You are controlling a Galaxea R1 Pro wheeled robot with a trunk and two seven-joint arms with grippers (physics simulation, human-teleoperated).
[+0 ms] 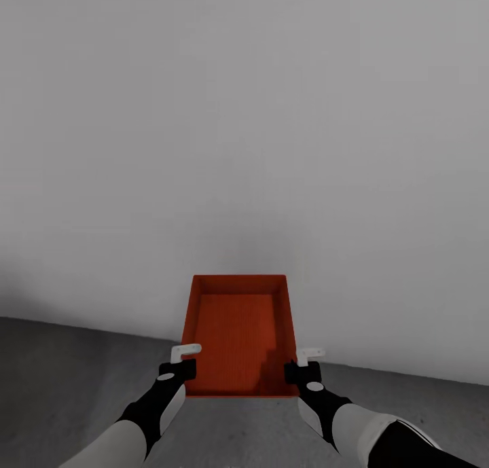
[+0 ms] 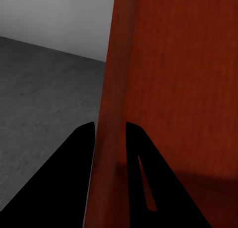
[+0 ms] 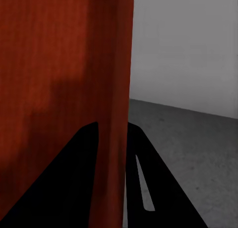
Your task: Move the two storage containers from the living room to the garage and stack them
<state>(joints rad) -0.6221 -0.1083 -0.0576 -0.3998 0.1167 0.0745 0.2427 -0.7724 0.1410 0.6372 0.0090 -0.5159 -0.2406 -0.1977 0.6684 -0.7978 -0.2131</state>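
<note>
One orange-red bin (image 1: 239, 335) sits in the lower centre of the head view, open top up, held clear of the grey concrete floor (image 1: 61, 359) before a plain white wall (image 1: 244, 115). The left gripper (image 1: 182, 359) pinches the bin's left wall near its front corner; in the left wrist view that wall (image 2: 110, 114) stands between the two dark fingers (image 2: 69, 188). The right gripper (image 1: 305, 363) likewise clamps the right wall (image 3: 116, 114), one finger (image 3: 64, 188) on each side.
</note>
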